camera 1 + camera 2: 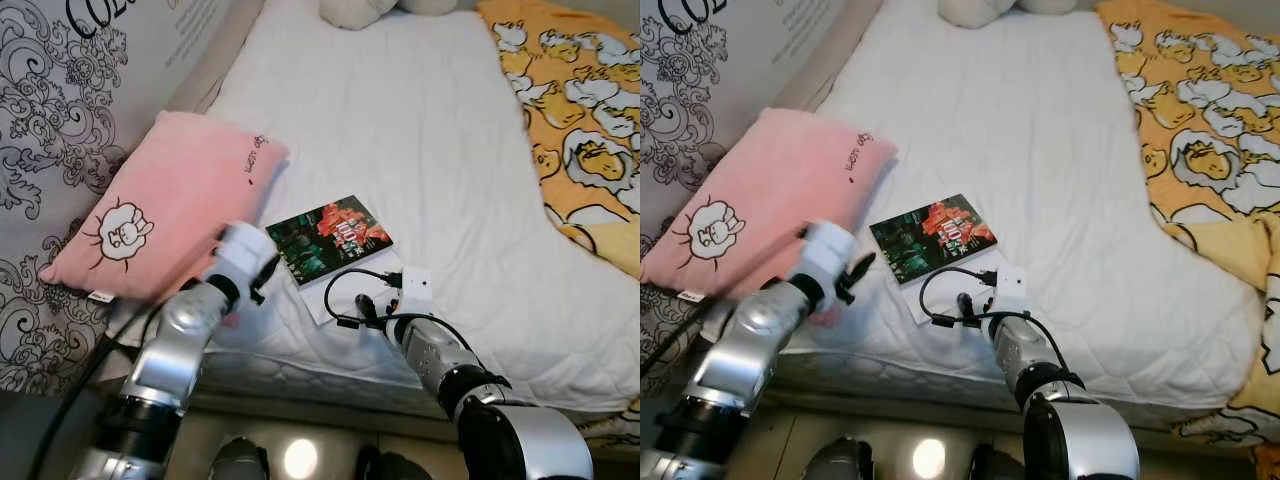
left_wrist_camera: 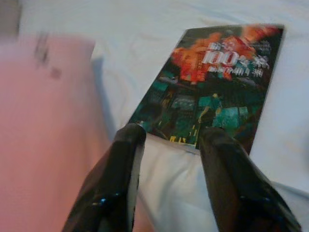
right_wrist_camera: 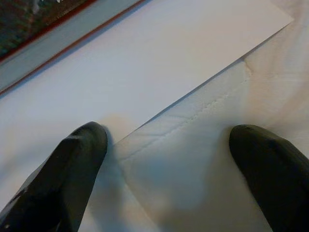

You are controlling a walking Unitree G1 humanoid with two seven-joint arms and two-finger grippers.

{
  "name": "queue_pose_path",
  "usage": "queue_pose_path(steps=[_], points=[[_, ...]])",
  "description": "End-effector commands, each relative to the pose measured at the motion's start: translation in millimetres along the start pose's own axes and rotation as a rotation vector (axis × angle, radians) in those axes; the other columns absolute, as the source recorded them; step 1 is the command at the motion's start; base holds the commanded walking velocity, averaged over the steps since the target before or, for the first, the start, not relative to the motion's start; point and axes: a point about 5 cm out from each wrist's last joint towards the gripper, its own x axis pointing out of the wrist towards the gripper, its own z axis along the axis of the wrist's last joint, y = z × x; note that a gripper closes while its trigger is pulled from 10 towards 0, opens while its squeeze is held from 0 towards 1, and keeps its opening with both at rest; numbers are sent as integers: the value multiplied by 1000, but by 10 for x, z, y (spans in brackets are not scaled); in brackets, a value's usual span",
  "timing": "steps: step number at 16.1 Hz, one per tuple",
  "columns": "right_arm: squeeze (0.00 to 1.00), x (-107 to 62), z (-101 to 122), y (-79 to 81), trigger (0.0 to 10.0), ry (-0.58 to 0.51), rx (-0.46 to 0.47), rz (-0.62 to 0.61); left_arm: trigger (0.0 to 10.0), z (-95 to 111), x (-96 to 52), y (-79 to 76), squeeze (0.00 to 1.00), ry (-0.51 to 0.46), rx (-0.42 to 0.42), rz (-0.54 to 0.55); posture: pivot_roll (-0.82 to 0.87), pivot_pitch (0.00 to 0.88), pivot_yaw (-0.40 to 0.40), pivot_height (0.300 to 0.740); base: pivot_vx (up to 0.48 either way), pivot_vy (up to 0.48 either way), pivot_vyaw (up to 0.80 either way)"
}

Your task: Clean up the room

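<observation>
A book (image 1: 330, 240) with a dark green and red cover lies on the white bed (image 1: 400, 120), with a white sheet of paper (image 3: 145, 63) under it. My left gripper (image 1: 262, 275) is open just short of the book's near left corner (image 2: 212, 92), beside a pink pillow (image 1: 165, 205). My right gripper (image 1: 348, 314) is open and low over the mattress at the paper's near edge, one fingertip (image 3: 87, 140) on the paper. Neither gripper holds anything.
A yellow blanket with a duck print (image 1: 590, 130) covers the bed's right side. A cream plush toy (image 1: 350, 10) sits at the far end. A patterned wall panel (image 1: 50, 100) stands on the left. The mattress front edge (image 1: 330, 375) is close to me.
</observation>
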Motion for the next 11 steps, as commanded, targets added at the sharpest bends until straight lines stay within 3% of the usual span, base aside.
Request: queue_pose_path(steps=[1, 4, 6, 7, 11], points=[[0, -23, -152, -47, 10000, 47, 21, -18, 10000, 48, 41, -131, 1000, -26, 108, -39, 283, 165, -25, 740, 0, 0, 0], [0, -35, -162, -85, 10000, 22, 4, -19, 10000, 14, 120, -210, 1000, -29, 238, -64, 262, 184, -15, 740, 0, 0, 0], [0, -36, -130, -89, 10000, -15, 9, -15, 10000, 16, 127, -235, 1000, -115, 576, -53, 246, 198, -14, 740, 0, 0, 0], [0, -39, -114, -86, 10000, -43, 24, -7, 10000, -29, 119, -267, 1000, -138, 657, -66, 235, 208, -16, 740, 0, 0, 0], [0, -88, -186, -197, 10000, -97, -12, -42, 10000, -153, 162, -281, 1000, -120, 604, -49, 234, 233, -18, 740, 0, 0, 0]])
